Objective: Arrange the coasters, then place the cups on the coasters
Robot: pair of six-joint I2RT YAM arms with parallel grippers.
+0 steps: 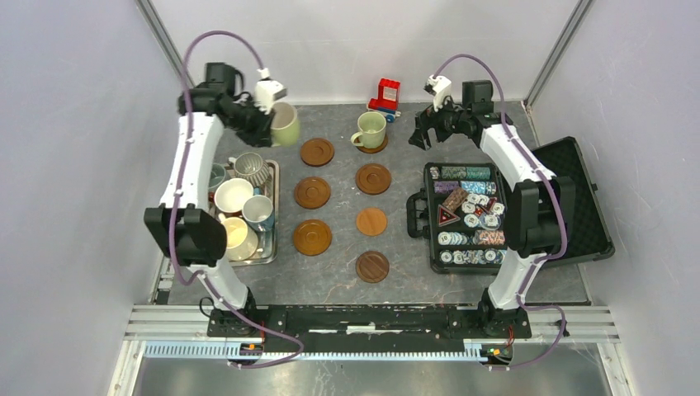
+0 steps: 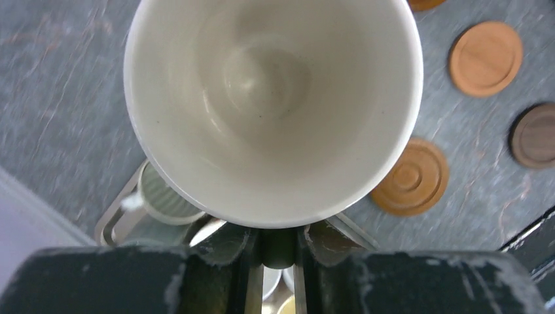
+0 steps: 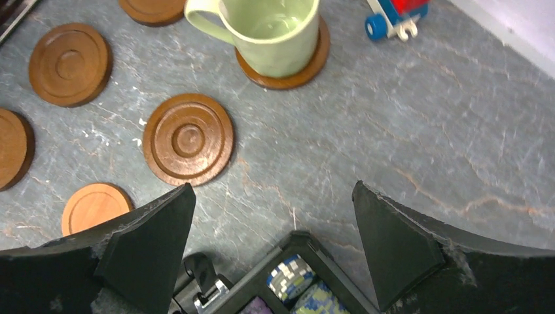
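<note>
Your left gripper (image 2: 278, 250) is clamped on the handle of a pale green mug (image 1: 286, 124), held aloft at the far-left corner, near the back wall (image 1: 347, 49) and just beyond the tray (image 1: 275, 208) of mugs. Your right gripper (image 3: 271, 190) hangs with jaws wide and empty over bare table (image 3: 419, 118), between the chip case (image 1: 428, 206) and a second green mug (image 1: 371, 129) seated on the far-right coaster (image 1: 378, 148). Six bare coasters (image 1: 312, 191) show in two columns mid-table. Toy blocks (image 1: 385, 93) sit at the far edge.
</note>
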